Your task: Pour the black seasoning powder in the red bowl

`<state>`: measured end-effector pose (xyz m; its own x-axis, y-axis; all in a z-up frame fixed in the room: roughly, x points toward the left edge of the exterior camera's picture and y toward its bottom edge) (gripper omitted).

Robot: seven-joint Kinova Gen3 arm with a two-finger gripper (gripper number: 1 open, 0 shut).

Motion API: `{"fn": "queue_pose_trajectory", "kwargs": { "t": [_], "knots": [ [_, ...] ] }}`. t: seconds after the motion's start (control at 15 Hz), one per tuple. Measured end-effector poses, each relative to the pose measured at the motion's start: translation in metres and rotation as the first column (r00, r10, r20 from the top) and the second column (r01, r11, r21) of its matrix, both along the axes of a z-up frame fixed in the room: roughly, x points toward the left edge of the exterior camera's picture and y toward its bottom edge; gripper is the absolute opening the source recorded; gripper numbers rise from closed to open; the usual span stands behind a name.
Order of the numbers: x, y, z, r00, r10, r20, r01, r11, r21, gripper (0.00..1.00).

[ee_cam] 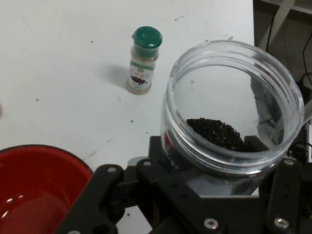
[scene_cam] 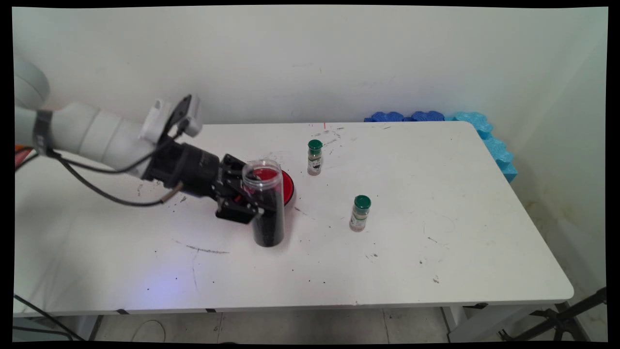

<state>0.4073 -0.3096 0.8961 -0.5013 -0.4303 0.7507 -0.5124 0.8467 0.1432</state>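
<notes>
My black gripper [scene_cam: 259, 196] is shut on a clear open-topped jar [scene_cam: 266, 203] partly filled with small black grains [ee_cam: 217, 134]. The jar stands upright, its base on or just above the table; I cannot tell which. In the hand view the jar [ee_cam: 234, 107] fills the right half, its mouth open toward the camera. A red bowl [scene_cam: 287, 186] sits right behind the jar; in the hand view the red bowl [ee_cam: 34, 190] lies at the lower left. A green-capped spice bottle [ee_cam: 142, 61] stands beyond the jar.
Two green-capped spice bottles stand upright on the white table [scene_cam: 436, 252], one toward the back [scene_cam: 314, 157] and one nearer the middle [scene_cam: 360, 213]. Blue foam pieces [scene_cam: 484, 133] line the far right corner. Black specks are scattered over the tabletop.
</notes>
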Motion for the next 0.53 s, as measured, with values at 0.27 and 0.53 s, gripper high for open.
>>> {"fn": "queue_pose_trajectory", "kwargs": {
  "t": [0.27,0.53],
  "knots": [
    [0.013,-0.009,0.024,1.000,0.007,0.007,-0.007,0.999,0.033,0.00],
    [0.022,-0.017,0.039,1.000,0.008,0.010,-0.008,0.997,0.076,0.00]
  ]
}}
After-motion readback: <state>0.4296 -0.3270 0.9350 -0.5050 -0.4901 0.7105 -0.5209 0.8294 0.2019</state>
